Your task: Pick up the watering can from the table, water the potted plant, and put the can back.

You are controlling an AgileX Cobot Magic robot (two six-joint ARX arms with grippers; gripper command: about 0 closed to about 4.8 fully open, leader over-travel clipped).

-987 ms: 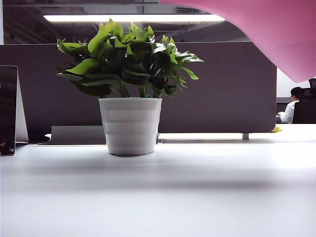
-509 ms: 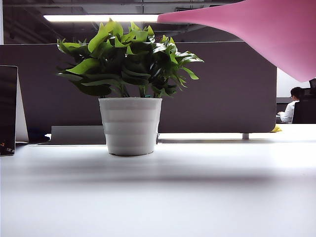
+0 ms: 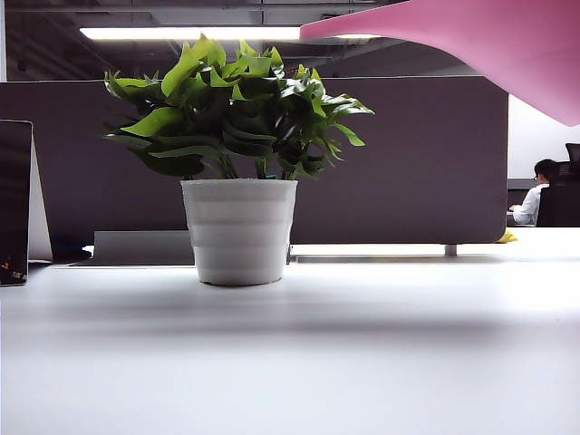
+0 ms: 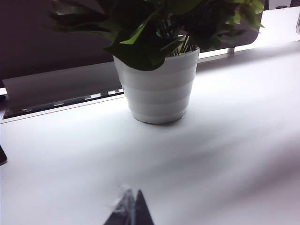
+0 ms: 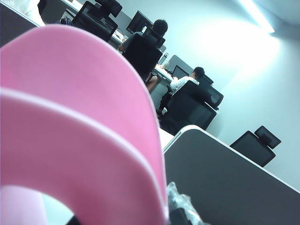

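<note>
The white desk (image 3: pixel 362 362) spreads wide and bare in front of the potted plant (image 3: pixel 237 163), which stands upright on it, its white ribbed pot resting flat on the surface. Behind the plant runs a dark partition wall (image 3: pixel 426 163).

The pink watering can (image 3: pixel 507 45) hangs in the air, above the plant and to its right in the exterior view, well clear of the desk. Its long spout tapers toward the plant and ends just over the leaves on that side.

The right hand (image 5: pixel 180 211) shows only as a wrapped fingertip right beside the can's pink curved band; its fingers are closed on the band, holding the can.

The left hand (image 4: pixel 131 211) is low over the desk, short of the plant, its two dark fingertips pressed together, holding nothing.
</note>
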